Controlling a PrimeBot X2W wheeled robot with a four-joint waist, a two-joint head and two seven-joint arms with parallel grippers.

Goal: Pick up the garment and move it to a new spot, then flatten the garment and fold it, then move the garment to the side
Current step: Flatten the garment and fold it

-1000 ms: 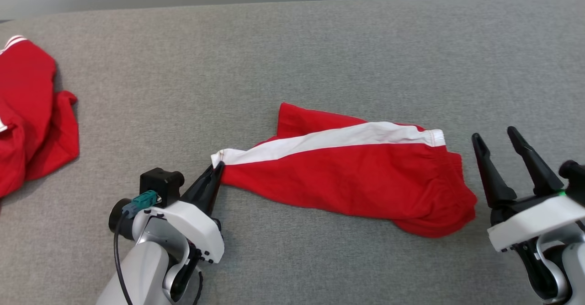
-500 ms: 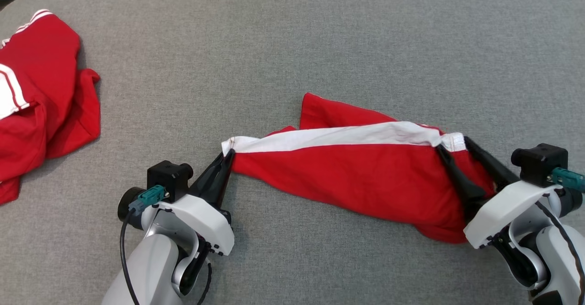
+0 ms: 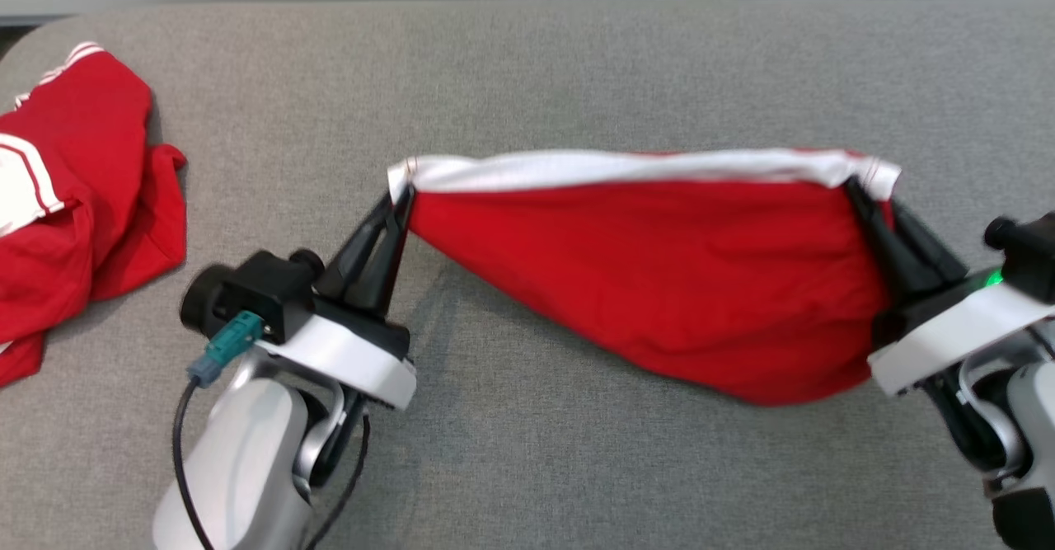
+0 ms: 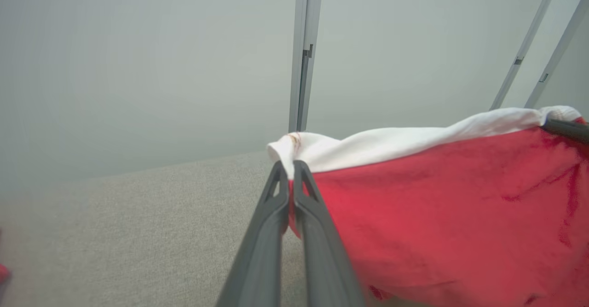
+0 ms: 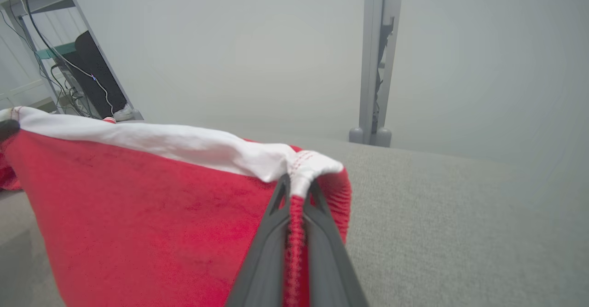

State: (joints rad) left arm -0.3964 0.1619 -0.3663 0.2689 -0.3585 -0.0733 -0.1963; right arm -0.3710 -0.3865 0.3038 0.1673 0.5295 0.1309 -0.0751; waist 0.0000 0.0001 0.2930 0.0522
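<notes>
Above the grey surface (image 3: 527,80), stretches the garment (image 3: 643,286) between left gripper (image 3: 401,202) and right gripper (image 3: 871,195), jaws clamped on the ends of its white band (image 3: 626,166), ready to carry unbunched.

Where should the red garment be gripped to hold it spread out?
The garment by both ends of its white band, from the near side: left gripper and right gripper pinch there, jaws shut, and the band runs straight, cloth hanging below.

the garment (image 3: 643,286) stretched from left claw (image 3: 401,198) to right claw (image 3: 872,198) bars the middle, a second red garment (image 3: 74,204) blocks the worktop's (image 3: 527,63) left end, and the grey strip beyond lies open.
</notes>
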